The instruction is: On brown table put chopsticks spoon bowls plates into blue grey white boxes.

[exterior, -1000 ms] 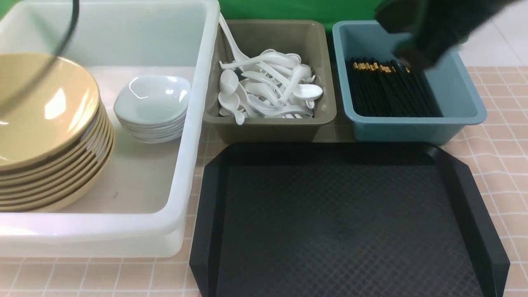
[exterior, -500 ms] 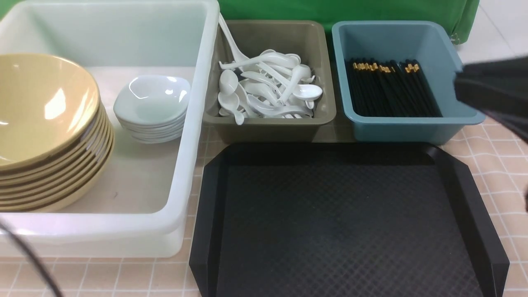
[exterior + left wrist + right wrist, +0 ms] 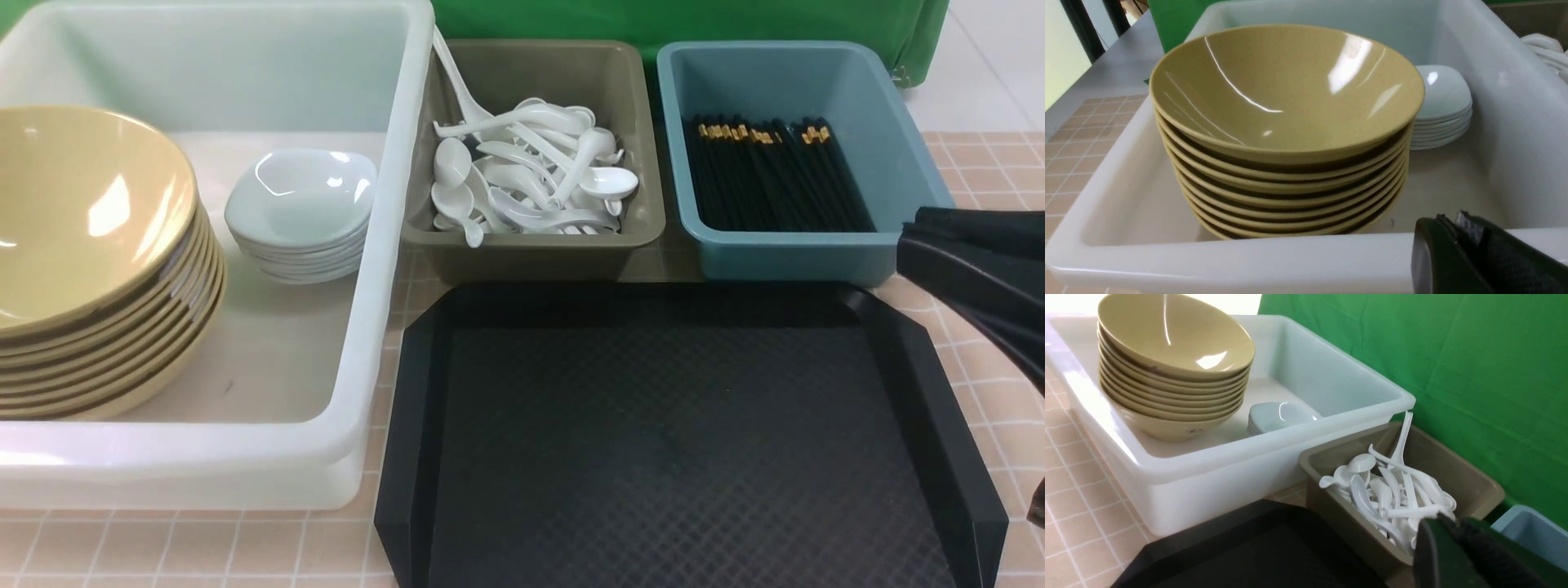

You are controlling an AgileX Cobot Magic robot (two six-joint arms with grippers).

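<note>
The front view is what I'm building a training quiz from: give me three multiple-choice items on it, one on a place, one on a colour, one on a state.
1. Where do the chopsticks lie?
A. black tray
B. teal-blue box
C. white tub

2. What colour are the stacked bowls?
A. mustard-tan
B. white
C. black

3. How is the black tray?
A. holds spoons
B. holds plates
C. bare

Answers: 1 B, the black sticks fill that box; 2 A, the glossy tan stack sits in the white tub; 3 C, only its textured surface shows.
</note>
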